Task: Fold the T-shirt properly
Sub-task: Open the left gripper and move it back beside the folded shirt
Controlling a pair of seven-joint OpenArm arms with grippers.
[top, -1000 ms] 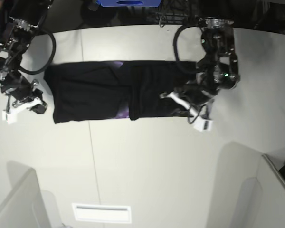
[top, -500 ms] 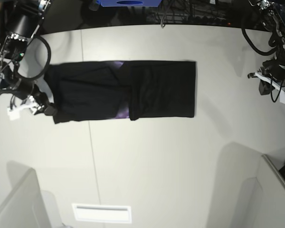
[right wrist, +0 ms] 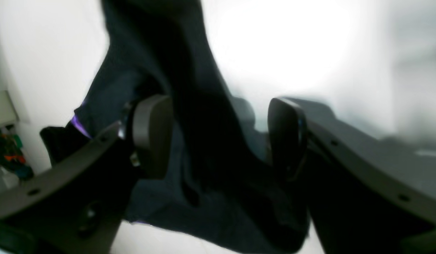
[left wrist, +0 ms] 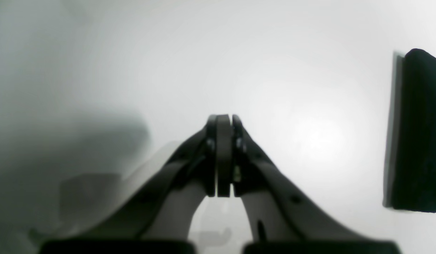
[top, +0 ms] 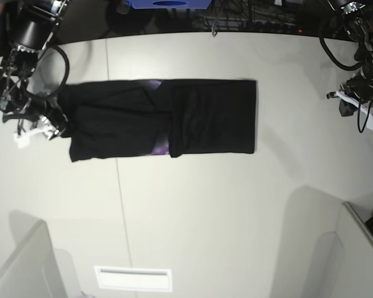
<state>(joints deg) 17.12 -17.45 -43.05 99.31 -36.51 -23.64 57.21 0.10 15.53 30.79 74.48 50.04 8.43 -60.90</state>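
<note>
The black T-shirt (top: 174, 118) lies as a long folded strip across the table, with a bit of purple print showing at its middle. My right gripper (top: 37, 131) is at the strip's left end. In the right wrist view this gripper (right wrist: 218, 135) stands open, and dark cloth (right wrist: 203, 106) runs between its pads (right wrist: 150, 134) without being pinched. My left gripper (top: 360, 107) hovers over bare table far right of the shirt. Seen from the left wrist, it (left wrist: 223, 120) is shut with nothing in it.
The grey table (top: 205, 211) ends at a dark back edge with cables and a blue box (top: 168, 4). Grey panels stand at the front left (top: 25, 267) and front right (top: 354, 248). A dark block (left wrist: 415, 130) shows at the left wrist view's right edge.
My left arm has left the shirt's right end and pulled away to the far right. My right gripper has opened and moved in onto the shirt's left end.
</note>
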